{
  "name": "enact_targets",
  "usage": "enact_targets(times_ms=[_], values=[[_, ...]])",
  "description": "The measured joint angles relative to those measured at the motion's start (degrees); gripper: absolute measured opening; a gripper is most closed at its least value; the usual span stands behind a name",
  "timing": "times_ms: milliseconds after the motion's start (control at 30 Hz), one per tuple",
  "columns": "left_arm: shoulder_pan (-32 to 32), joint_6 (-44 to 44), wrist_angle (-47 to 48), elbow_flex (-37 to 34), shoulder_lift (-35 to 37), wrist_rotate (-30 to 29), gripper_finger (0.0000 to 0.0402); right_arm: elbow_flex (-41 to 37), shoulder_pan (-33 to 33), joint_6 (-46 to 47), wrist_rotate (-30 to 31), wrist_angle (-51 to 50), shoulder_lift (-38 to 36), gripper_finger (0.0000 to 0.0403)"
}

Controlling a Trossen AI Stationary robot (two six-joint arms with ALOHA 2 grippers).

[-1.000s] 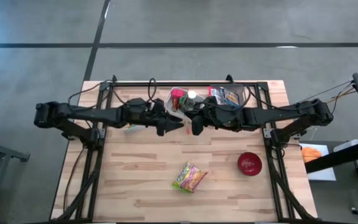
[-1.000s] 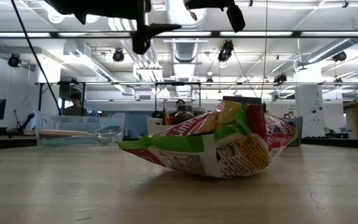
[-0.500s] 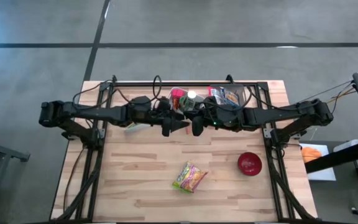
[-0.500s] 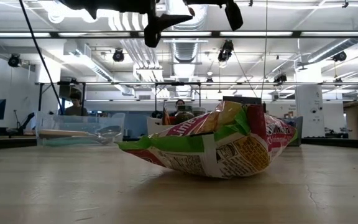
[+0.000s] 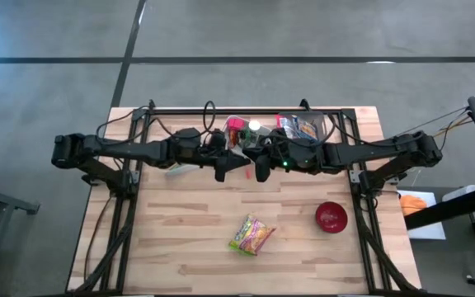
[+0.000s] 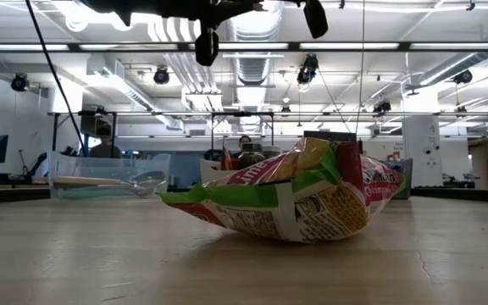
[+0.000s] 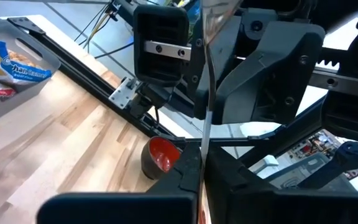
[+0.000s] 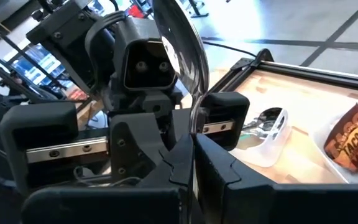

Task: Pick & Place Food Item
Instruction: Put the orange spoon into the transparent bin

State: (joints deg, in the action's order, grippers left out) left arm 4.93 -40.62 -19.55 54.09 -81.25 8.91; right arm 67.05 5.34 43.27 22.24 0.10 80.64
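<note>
left gripper (image 5: 244,163) | jaws gone from open to shut on spoon (image 7: 206,81) (handle end)

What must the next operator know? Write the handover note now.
Left gripper: shut on the spoon, raised over the table's back middle.
Right gripper: shut on the same spoon, facing the left one.
Snack bag: flat on the table, front centre, untouched.
Red bowl: to its right, apart.
Done: spoon is up, gripped by both.
Left: one gripper probably lets go; no food placed yet.
</note>
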Motion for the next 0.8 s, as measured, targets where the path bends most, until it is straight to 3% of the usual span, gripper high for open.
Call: enact_targets(times_ms=[633, 800], values=[[0.02, -1.20, 0.35, 0.02, 0.60, 2.69, 0.0000, 0.00, 0.07, -0.81, -0.67, 0.46, 0.00, 0.0011], [0.02, -1.40, 1.58, 0.02, 0.90, 3.37, 0.0000, 0.00, 0.02, -1.49, -2.80, 0.47, 0.00, 0.0060]])
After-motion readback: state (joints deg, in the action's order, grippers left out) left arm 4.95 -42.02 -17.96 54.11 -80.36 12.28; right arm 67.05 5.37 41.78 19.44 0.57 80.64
